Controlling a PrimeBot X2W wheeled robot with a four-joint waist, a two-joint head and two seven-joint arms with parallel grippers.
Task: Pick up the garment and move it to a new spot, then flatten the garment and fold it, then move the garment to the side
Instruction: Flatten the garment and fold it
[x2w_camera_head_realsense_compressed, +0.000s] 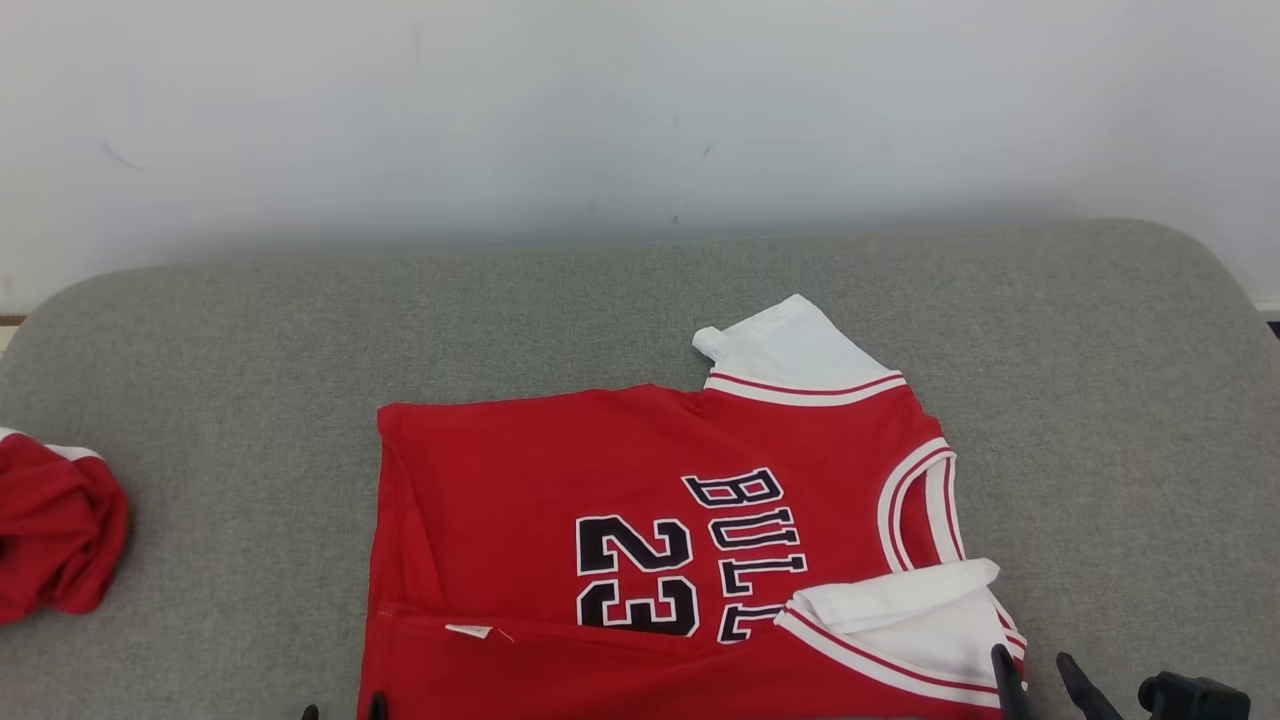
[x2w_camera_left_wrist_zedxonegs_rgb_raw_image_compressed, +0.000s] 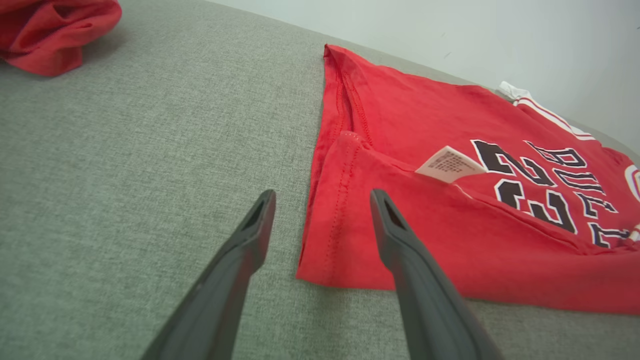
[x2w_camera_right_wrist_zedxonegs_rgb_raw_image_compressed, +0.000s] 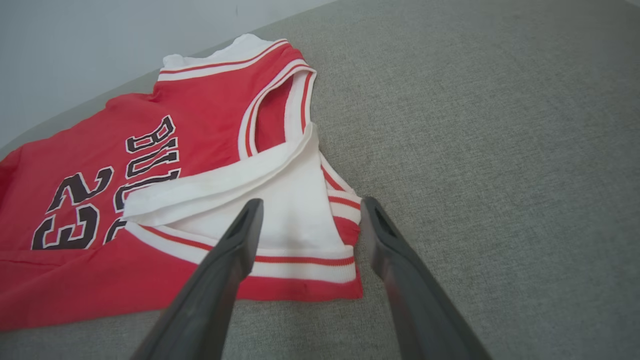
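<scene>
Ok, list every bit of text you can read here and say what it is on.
"23": black, white-edged number on the red jersey.
"BULL": black lettering beside the number; the folded-over flap with the white sleeve covers whatever follows.
Small white tag sticking out at the jersey's folded edge: printed lines, too small to read.

- This is a plain indoor room arranged for handling clothes. It looks more like a test space than a furnished home, though which kind of building it is cannot be told.
- At 12 o'clock in the head view stands a bare white wall (x2w_camera_head_realsense_compressed: 600, 120) with a few small dark scuff marks (x2w_camera_head_realsense_compressed: 705, 150).
- A grey fabric surface (x2w_camera_head_realsense_compressed: 250, 330) with rounded corners, like a cushion or a covered table, reaches from 9 to 3 o'clock and meets the wall.
- A red jersey (x2w_camera_head_realsense_compressed: 560, 470) lies spread on it toward 6 o'clock.
- A crumpled red cloth (x2w_camera_head_realsense_compressed: 55, 530) sits at 9 o'clock.
</scene>
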